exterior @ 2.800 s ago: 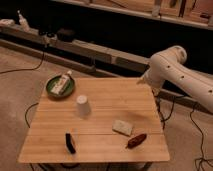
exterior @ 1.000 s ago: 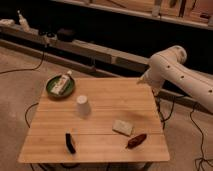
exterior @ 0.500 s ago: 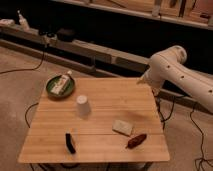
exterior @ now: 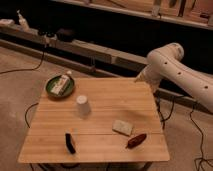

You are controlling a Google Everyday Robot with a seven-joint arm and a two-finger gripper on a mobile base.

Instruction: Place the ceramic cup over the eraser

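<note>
The white ceramic cup [exterior: 83,106] stands on the wooden table [exterior: 120,97], left of the middle, narrow end up. The black eraser [exterior: 70,143] lies near the front left edge, apart from the cup and nearer the camera. The white arm [exterior: 172,67] reaches in from the right. Its gripper [exterior: 144,78] is at the table's far right corner, well away from the cup and the eraser, and nothing shows in it.
A pale cream block [exterior: 122,127] and a reddish-brown elongated object [exterior: 136,140] lie at the front right. A green plate [exterior: 52,91] holding a white tube sits at the far left corner. Cables lie on the floor, and a low shelf runs behind.
</note>
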